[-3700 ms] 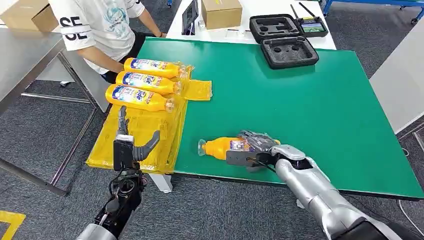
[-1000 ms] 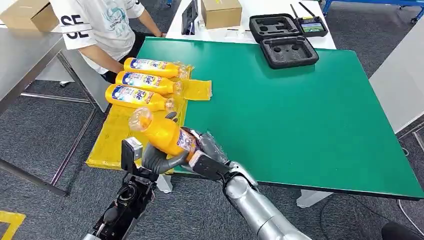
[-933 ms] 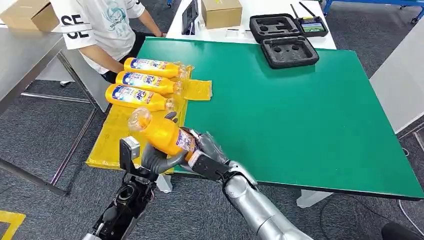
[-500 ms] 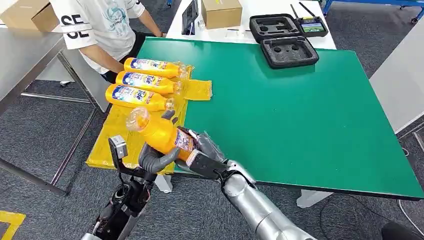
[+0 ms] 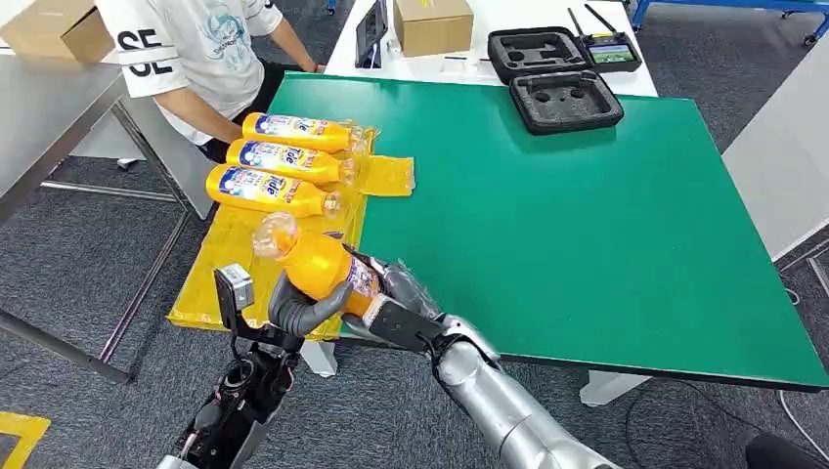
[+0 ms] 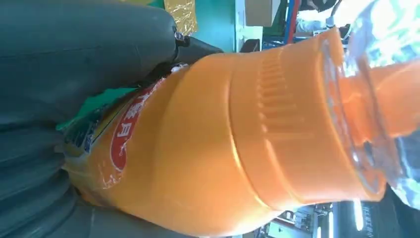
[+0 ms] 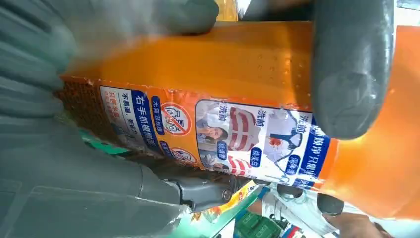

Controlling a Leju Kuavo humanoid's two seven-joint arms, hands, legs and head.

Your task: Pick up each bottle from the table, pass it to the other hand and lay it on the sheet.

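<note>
An orange bottle [image 5: 318, 264] with a clear cap hangs tilted over the table's front left corner, cap toward the yellow sheet [image 5: 230, 283]. My left hand [image 5: 296, 305] wraps its fingers round the bottle's middle from below. My right hand [image 5: 401, 291] grips the labelled base end. In the left wrist view the bottle [image 6: 223, 148] lies against my left hand [image 6: 74, 54]. The right wrist view shows the bottle's label [image 7: 237, 134] inside my right hand [image 7: 64, 168]. Three more orange bottles [image 5: 269, 189] lie side by side at the sheet's far end.
A person in a white shirt [image 5: 186, 49] sits at the far left corner of the green table [image 5: 587, 225]. At the back stand a black foam case [image 5: 557, 73] and a cardboard box [image 5: 432, 24]. A grey table [image 5: 49, 107] stands to the left.
My right hand lifted the bottle off the table and carried it left to my left hand, which has closed its fingers round it. In the last second the pair stayed nearly still.
</note>
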